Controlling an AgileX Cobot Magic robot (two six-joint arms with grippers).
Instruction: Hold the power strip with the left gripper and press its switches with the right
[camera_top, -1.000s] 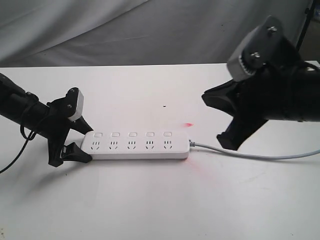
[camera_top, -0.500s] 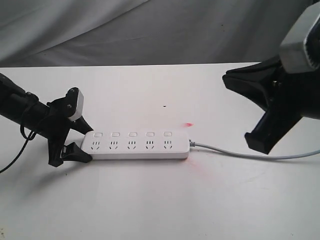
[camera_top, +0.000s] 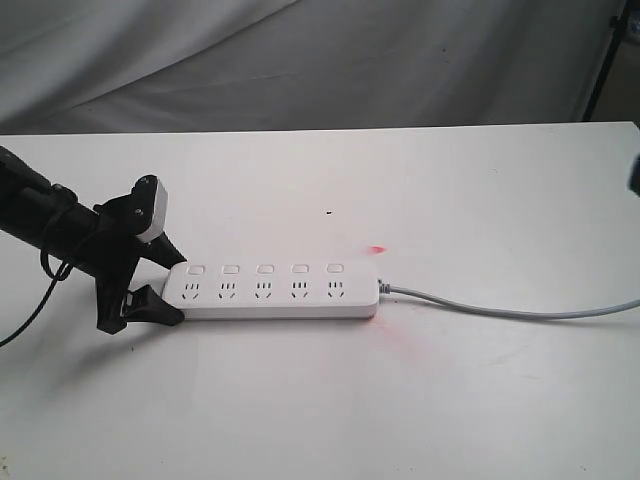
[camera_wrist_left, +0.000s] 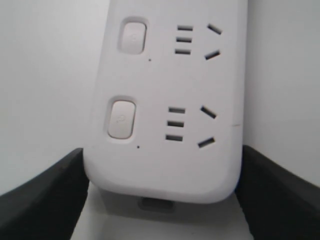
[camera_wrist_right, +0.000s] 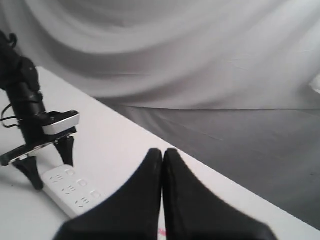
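Note:
The white power strip (camera_top: 270, 290) lies flat on the white table, its five switches (camera_top: 265, 269) in a row above the sockets. My left gripper (camera_top: 172, 288) is shut on the strip's left end, one black finger on each long side. The left wrist view shows that rounded end (camera_wrist_left: 165, 165) between the fingers (camera_wrist_left: 45, 200), with two switches (camera_wrist_left: 121, 119) facing up. My right gripper (camera_wrist_right: 162, 151) is shut with nothing in it, high and far from the strip (camera_wrist_right: 70, 187). It is almost wholly outside the exterior view.
The strip's grey cable (camera_top: 500, 308) runs along the table to the right edge. A red light spot (camera_top: 377, 248) lies just behind the strip's right end. A grey cloth backdrop (camera_top: 300, 60) hangs behind the table, and a black pole (camera_top: 600, 70) stands at the back right.
My right gripper has pulled away to the right and out of the exterior view. The left gripper and the power strip have not moved.

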